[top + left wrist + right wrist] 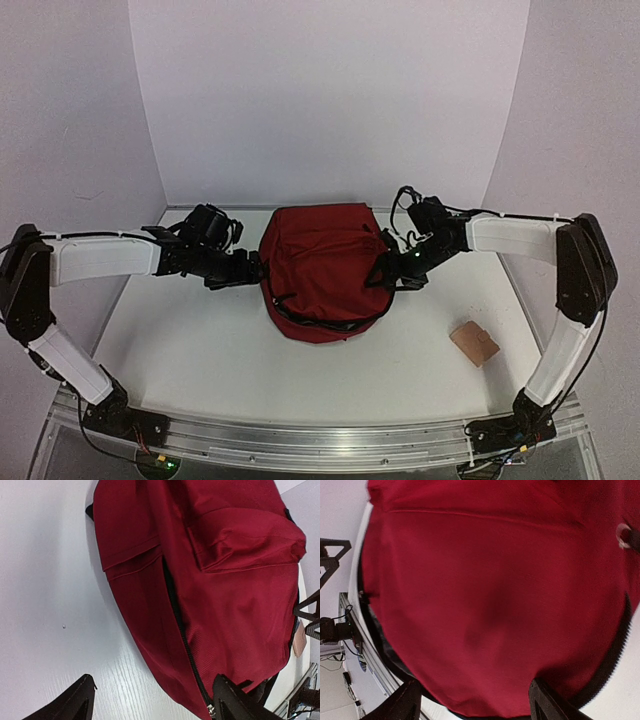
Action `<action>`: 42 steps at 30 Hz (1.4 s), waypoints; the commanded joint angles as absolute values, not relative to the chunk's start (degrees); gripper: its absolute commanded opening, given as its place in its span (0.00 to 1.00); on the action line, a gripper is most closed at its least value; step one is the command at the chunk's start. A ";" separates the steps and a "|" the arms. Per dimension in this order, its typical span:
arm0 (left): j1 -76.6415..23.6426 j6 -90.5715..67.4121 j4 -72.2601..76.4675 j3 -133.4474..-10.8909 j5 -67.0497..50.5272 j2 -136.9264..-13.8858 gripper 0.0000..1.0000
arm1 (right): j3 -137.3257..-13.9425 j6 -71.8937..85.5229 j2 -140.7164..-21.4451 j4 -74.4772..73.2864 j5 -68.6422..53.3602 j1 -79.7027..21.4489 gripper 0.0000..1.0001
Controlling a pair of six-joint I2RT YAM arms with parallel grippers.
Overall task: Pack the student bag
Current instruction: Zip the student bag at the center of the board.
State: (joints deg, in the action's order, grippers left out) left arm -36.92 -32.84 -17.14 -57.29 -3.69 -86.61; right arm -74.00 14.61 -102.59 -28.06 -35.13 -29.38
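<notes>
Top view, bag: the dark red bag lay in the middle of the table, toward the back wall, with a black zip curving along its near edge.
Top view, left gripper: the left gripper reached in from the left and sat close against the bag's left side; its finger spread could not be read from here.
Top view, right gripper: the right gripper sat at the bag's right side, by a black strap; its finger spread was also unreadable here.
Top view, tan piece: a small flat tan piece lay on the table to the right of the bag, well apart from it.
Left wrist, fingers: the two dark fingertips stood at the lower corners, spread wide and released, holding nothing.
Left wrist, bag: the bag filled most of the frame, resting on the white table, a pocket seam across its upper part.
Left wrist, zip: the zip ran down the bag to a metal pull just beside the right-hand fingertip.
Right wrist, fingers: the fingertips were spread wide and released.
Right wrist, bag: red fabric filled the frame ahead of the tips, its black zip edge at lower right; whether the tips touched it could not be told.
</notes>
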 commanded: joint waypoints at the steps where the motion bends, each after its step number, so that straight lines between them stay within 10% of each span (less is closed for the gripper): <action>1: -36.12 -37.36 -15.74 -60.52 -5.97 -90.03 0.77 | -72.04 15.11 -102.09 -27.33 -34.01 -29.99 0.75; 13: -36.12 -40.65 -6.60 -57.65 -14.05 -92.65 0.51 | -84.72 4.87 -101.11 -29.34 -36.64 -34.84 0.63; 42: -36.16 -41.79 -4.00 -56.38 -15.83 -92.17 0.46 | -105.04 6.38 -124.85 -32.78 -47.94 -46.19 0.52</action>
State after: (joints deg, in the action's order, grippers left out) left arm -36.27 -42.02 -5.89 -56.12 -15.23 -93.21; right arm -101.31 4.51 -122.61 -33.08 -45.17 -45.91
